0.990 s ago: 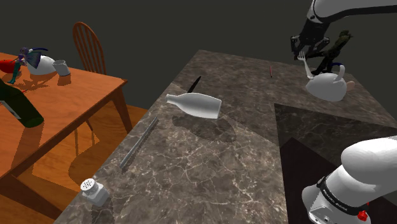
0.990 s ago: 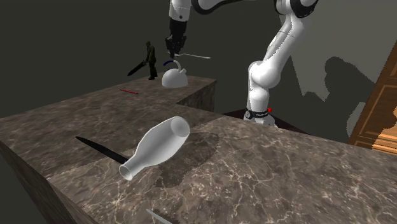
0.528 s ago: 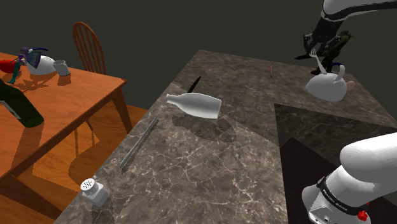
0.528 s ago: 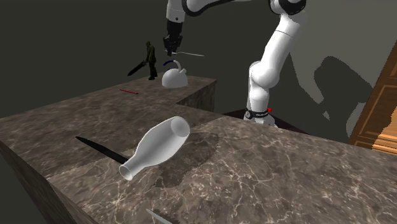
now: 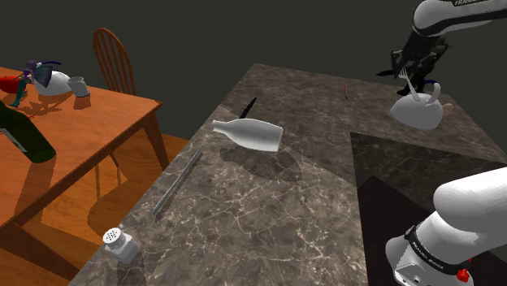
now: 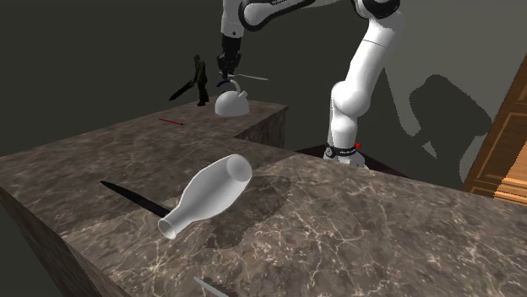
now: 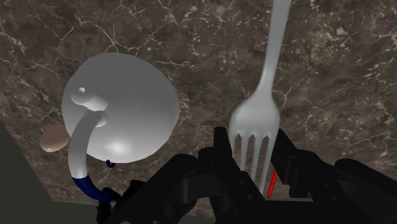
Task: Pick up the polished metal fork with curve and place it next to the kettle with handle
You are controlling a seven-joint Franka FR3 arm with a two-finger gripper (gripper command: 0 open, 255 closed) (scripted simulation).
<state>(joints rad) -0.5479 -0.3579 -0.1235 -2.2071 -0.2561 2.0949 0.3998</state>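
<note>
The fork (image 7: 257, 121) is aloft, clamped at its tine end between the two black fingers of the end effector (image 7: 254, 151), with its pale handle running out away from the hand. In the shoulder view it hangs at about 12 o'clock from the white kettle (image 5: 418, 112), just above it. In the second exterior view its handle points toward 3 o'clock from the end effector (image 6: 225, 71). The carry looks close to done and the placing step is in hand. The wrist view shows bare marble desk (image 7: 331, 70) under the fork, beside the kettle's round body. How high the fork rides is hard to judge, perhaps a short drop. The next move calls for a descent onto that marble, clear of the kettle's arched handle (image 7: 79, 153), before the fingers part.
</note>
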